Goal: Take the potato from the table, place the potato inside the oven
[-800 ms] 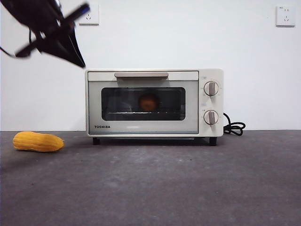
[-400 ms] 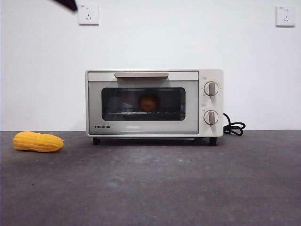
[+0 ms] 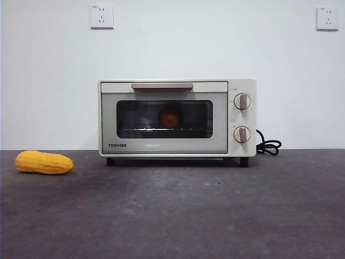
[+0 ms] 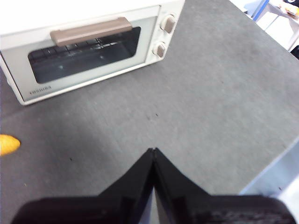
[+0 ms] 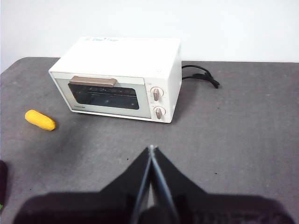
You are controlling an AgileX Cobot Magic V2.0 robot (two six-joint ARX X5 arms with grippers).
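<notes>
The potato (image 3: 170,117) sits inside the oven (image 3: 176,118), behind its closed glass door. A yellow corn cob (image 3: 43,162) lies on the table (image 3: 215,216) well to one side of the oven. The left gripper (image 4: 153,151) and the right gripper (image 5: 150,149) hang above the table before the oven, jaws pressed together, holding nothing.

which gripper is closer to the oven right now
Left. The left gripper hangs over the table in front of the oven, which looks large in its view. The right gripper is farther back; the oven looks smaller there.
</notes>
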